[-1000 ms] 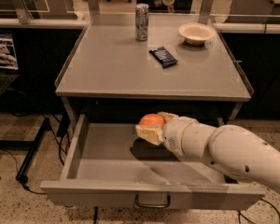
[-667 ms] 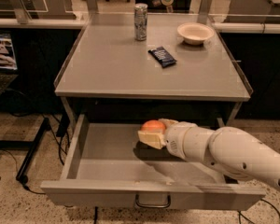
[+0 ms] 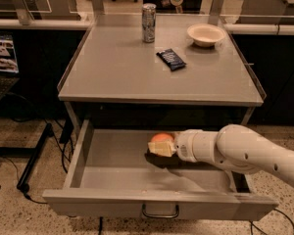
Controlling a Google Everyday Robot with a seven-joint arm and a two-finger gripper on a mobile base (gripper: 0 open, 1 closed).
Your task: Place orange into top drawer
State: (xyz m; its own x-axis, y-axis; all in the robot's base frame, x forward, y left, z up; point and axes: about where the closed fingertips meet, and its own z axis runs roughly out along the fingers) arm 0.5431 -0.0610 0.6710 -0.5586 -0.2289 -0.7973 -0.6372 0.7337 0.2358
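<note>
The top drawer [image 3: 112, 170] stands pulled wide open below the grey tabletop, its curved pull handle [image 3: 159, 213] at the front centre. My white arm reaches in from the right over the drawer. My gripper [image 3: 158, 146] is shut on the orange [image 3: 161, 138], whose top shows above the cream fingers [image 3: 161, 149]. The orange hangs inside the drawer's span, near its middle, low over the floor; a dark shadow lies right under it. I cannot tell whether it touches the floor.
On the tabletop [image 3: 117, 72] stand a drink can [image 3: 148, 23] at the back, a cream bowl [image 3: 205, 35] at the back right and a dark snack packet [image 3: 171, 59] between them. Cables and a black stand leg [image 3: 34, 155] lie on the floor at left.
My gripper with the orange has moved down and slightly right, deeper into the open drawer. The drawer and the tabletop items have not moved.
</note>
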